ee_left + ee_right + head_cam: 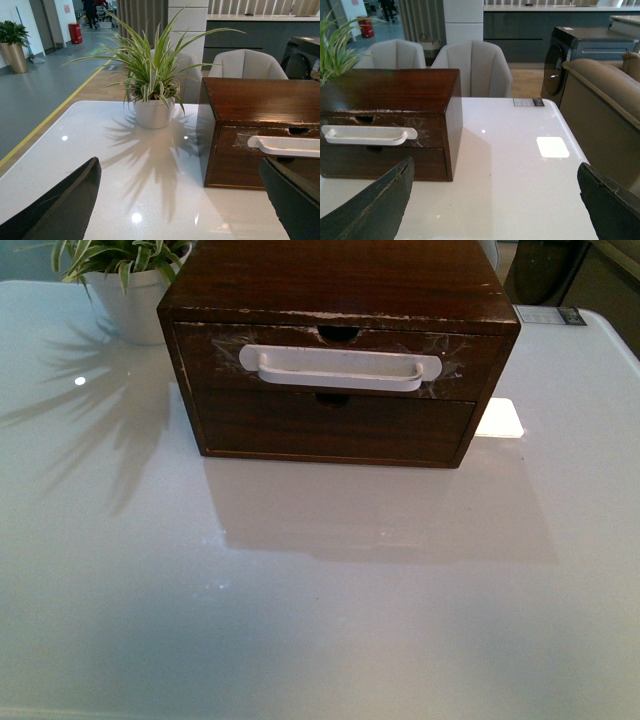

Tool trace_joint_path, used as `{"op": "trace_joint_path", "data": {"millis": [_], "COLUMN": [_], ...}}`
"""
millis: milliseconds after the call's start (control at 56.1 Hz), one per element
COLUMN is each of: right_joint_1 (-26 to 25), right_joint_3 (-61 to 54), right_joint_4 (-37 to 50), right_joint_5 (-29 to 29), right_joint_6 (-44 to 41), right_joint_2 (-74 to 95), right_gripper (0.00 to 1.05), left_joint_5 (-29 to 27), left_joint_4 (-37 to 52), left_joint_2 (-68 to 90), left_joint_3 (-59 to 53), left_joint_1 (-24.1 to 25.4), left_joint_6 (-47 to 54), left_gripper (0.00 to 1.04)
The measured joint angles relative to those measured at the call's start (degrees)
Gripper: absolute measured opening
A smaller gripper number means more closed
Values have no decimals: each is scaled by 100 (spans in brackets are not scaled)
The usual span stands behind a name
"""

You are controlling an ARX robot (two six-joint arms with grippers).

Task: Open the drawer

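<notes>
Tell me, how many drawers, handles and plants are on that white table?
Drawers: 2, the handled drawer and the plain drawer
White handle: 1
Potted plant: 1
Total: 4

Wide bare stretch of white table point(300, 620) is lying in front of the wooden box point(340, 280) — a straight, open approach to the drawer point(208, 358) front. The white bar handle point(340, 368) is sticking out from that front. A potted plant point(125, 305) is sitting just beside the box's left rear corner, leaves reaching toward the box — tightest spot. To the right of the box the tabletop is lying bare to its edge, w/ chairs point(475, 65) standing beyond the far edge. The left gripper point(180, 200) & right gripper point(495, 205) are hanging w/ fingers spread wide, bare table showing btwn them.
</notes>
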Motion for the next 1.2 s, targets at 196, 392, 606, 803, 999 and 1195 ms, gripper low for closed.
{"op": "trace_joint_path", "data": {"millis": [196, 392, 606, 803, 999, 1195], "right_joint_1": [0, 0, 0, 0, 0, 433], "right_joint_3": [0, 0, 0, 0, 0, 717], "right_joint_4": [0, 0, 0, 0, 0, -1759], "right_joint_5": [-2, -2, -2, -2, 0, 2186], "right_joint_6": [0, 0, 0, 0, 0, 669], "right_joint_2": [0, 0, 0, 0, 0, 1255], "right_gripper": [96, 96, 96, 96, 96, 96], "left_joint_5": [0, 0, 0, 0, 0, 2166], "left_joint_4": [0, 0, 0, 0, 0, -1537], "left_joint_2": [0, 0, 0, 0, 0, 1244], "left_joint_3": [0, 0, 0, 0, 0, 632], "left_joint_1": [0, 0, 0, 0, 0, 485], "left_joint_6": [-2, -2, 0, 0, -2, -315], "left_gripper": [96, 96, 96, 96, 96, 96]}}
